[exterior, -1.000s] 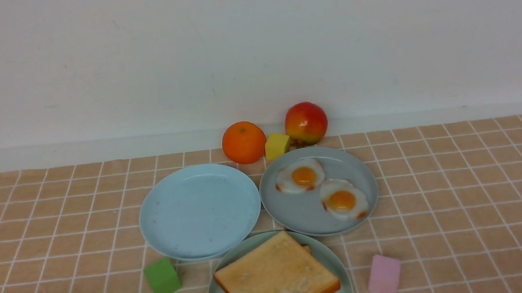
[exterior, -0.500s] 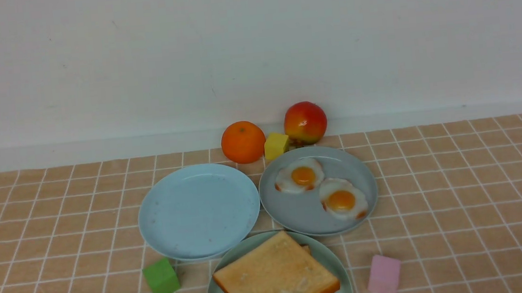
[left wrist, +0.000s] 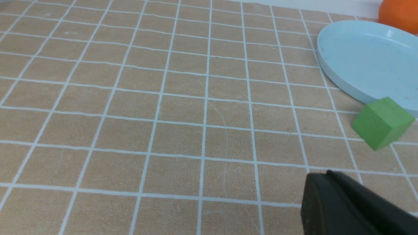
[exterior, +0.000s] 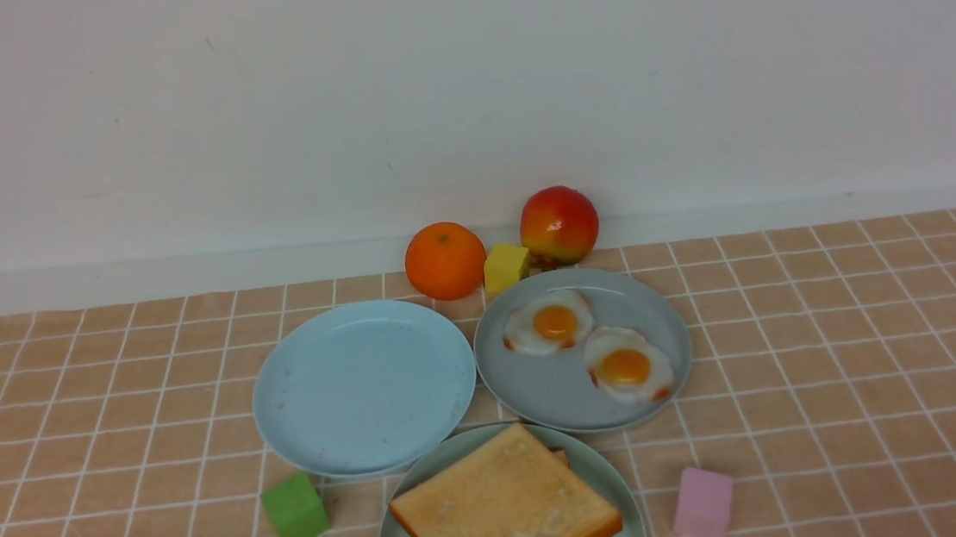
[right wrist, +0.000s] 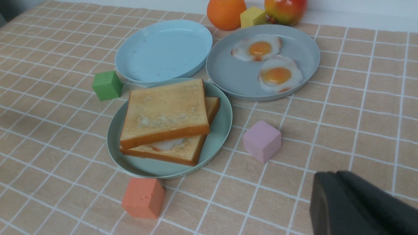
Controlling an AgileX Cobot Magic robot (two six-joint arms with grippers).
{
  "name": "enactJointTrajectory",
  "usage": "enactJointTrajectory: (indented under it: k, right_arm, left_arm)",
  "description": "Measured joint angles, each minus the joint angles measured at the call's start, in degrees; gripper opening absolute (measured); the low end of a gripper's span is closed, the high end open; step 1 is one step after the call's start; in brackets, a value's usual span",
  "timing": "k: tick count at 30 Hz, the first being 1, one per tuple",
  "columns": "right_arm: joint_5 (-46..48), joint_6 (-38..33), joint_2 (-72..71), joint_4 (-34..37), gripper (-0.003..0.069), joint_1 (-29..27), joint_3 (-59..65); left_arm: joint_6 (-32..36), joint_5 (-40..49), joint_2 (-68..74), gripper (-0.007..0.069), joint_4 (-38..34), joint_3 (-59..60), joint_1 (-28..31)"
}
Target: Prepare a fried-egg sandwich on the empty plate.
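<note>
The pale mint-green plate [exterior: 622, 485] [right wrist: 222, 130] sits at the table's front centre. On it lie two toast slices, the upper one [exterior: 503, 504] [right wrist: 165, 111] askew on the lower one [right wrist: 183, 153]. A strip of fried-egg white [right wrist: 165, 145] shows between them. No arm appears in the front view. In the left wrist view my left gripper [left wrist: 325, 174] is shut and holds nothing; it hangs over bare cloth near the green block [left wrist: 382, 122]. My right gripper [right wrist: 333, 174] is shut too and also holds nothing, on the near right of the plate beyond the pink block [right wrist: 262, 141].
A grey-blue plate [exterior: 558, 395] behind holds two fried eggs [exterior: 548, 323] [exterior: 628, 368]. A sky-blue plate [exterior: 365, 386] lies bare to its left. An orange [exterior: 446, 260], yellow block [exterior: 506, 267] and red fruit [exterior: 560, 225] stand by the wall. An orange-red block [right wrist: 143, 197] lies at the front.
</note>
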Motion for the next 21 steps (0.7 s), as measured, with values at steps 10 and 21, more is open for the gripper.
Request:
enactJointTrajectory:
  k: [10,21]
  right_arm:
    - [0.0,0.0,0.0,-0.03,0.0042,0.0,0.0]
    - [-5.61,-0.01,-4.35,-5.87,0.0047,-8.37,3.11]
  left_arm:
    - [0.0,0.0,0.0,0.0004,0.0,0.0,0.0]
    - [0.0,-0.02,0.0,0.0007,0.0,0.0,0.0]
